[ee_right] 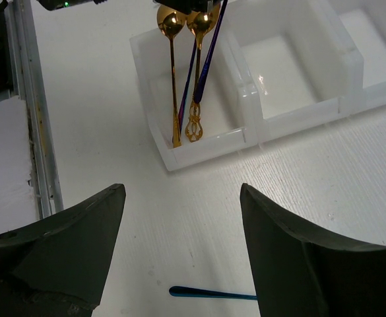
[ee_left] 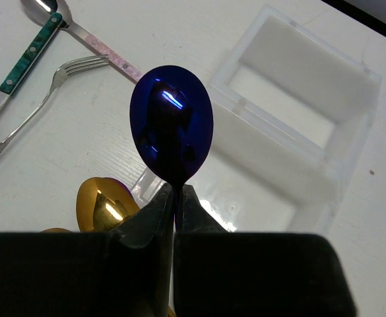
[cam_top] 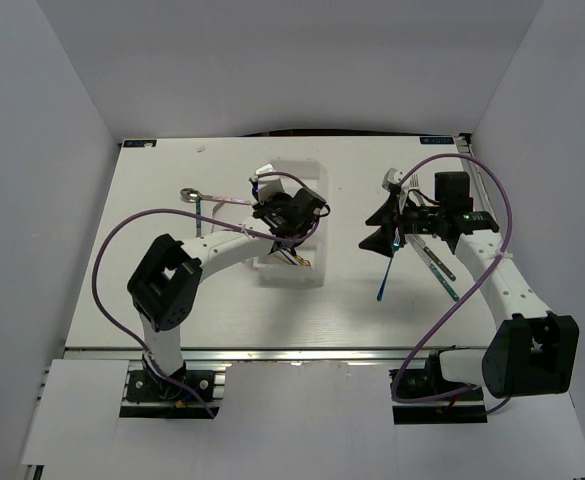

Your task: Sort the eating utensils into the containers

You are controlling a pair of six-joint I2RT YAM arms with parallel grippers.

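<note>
Spoons first: a blue spoon (ee_left: pixel 171 122) stands bowl-up out of the left gripper (ee_left: pixel 177 195), whose fingers are clenched on its neck just below the bowl. In the top view that gripper hangs over the tray (cam_top: pixel 317 180), a pale plastic box of compartments in a row, running from 12 to 6 o'clock near the middle of the table (cam_top: pixel 302 320).

Two gold spoons (ee_right: pixel 174 79) lean in the end compartment at the tray's 6 o'clock end, with their bowls up at one wall and their handle tips down against the opposite wall. Thin blue-purple handles slant among them, and I cannot tell which belongs to the held spoon.

At about 9 o'clock from the tray, three pieces lie flat on the table. They are a teal-handled utensil (ee_left: pixel 28 56), a fork (ee_left: pixel 84 64) just beside it, and a pink-handled spoon (ee_left: pixel 107 49) that passes close to the fork's tines.

The right gripper (ee_right: pixel 181 195) is released, its fingers spread wide. It hovers above the table at 3 o'clock from the tray, apart from it. A blue utensil (ee_right: pixel 212 294) lies on the table below it, toward 6 o'clock. Two more utensils (cam_top: pixel 437 265) lie at 4 o'clock of that gripper, partly under the right arm.
</note>
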